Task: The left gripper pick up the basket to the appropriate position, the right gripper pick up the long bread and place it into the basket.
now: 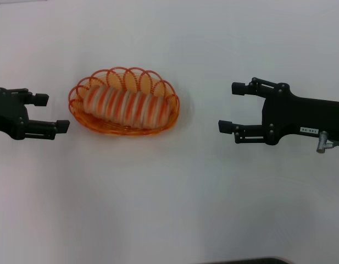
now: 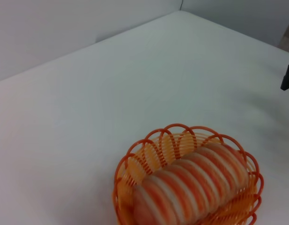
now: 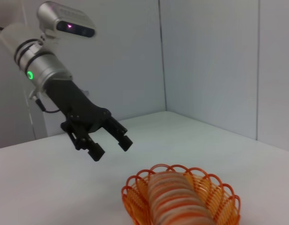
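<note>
The orange wire basket point(image 1: 158, 124) stands on the white table left of centre. The long bread point(image 1: 125, 105), striped orange and cream, lies inside it along its length. The basket point(image 2: 135, 164) and bread point(image 2: 191, 183) also show in the left wrist view, and the basket point(image 3: 224, 199) and bread point(image 3: 177, 201) in the right wrist view. My left gripper point(image 1: 55, 113) is open and empty just left of the basket, apart from it; it also shows in the right wrist view point(image 3: 110, 145). My right gripper point(image 1: 231, 107) is open and empty well to the right of the basket.
The white table point(image 1: 169, 209) spreads all round the basket. Grey walls point(image 3: 205, 61) stand behind the table, meeting in a corner. A dark tip of my right gripper point(image 2: 288, 77) shows at the edge of the left wrist view.
</note>
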`<state>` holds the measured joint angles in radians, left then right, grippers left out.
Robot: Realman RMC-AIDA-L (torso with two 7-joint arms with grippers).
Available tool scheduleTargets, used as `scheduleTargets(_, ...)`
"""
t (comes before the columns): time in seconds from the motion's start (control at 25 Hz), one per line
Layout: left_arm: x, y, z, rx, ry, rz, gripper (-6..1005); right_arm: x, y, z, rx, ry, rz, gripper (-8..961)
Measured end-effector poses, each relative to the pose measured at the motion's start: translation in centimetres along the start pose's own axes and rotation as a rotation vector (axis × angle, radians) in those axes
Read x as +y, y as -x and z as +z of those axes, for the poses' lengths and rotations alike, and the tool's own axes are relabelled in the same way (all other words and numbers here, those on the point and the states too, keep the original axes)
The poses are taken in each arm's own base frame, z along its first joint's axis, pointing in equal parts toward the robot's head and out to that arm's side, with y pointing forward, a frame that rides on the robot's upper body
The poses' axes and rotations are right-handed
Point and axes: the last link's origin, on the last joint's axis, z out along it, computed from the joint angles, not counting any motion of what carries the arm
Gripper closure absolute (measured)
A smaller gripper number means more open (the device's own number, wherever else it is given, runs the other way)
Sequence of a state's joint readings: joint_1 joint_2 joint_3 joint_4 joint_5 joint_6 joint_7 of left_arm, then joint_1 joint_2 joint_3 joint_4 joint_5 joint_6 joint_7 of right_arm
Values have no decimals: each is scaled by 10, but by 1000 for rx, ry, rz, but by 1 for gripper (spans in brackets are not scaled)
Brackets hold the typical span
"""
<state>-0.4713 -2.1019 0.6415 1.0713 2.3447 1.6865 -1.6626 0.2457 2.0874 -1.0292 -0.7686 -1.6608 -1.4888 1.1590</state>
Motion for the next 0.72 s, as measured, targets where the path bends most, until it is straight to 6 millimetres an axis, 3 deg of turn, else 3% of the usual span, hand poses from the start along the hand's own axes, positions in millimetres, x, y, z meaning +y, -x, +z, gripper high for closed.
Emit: scheduleTargets(0.72, 4, 0, 5, -4, 26, -9, 112, -12, -1, 3, 13, -57, 4, 12)
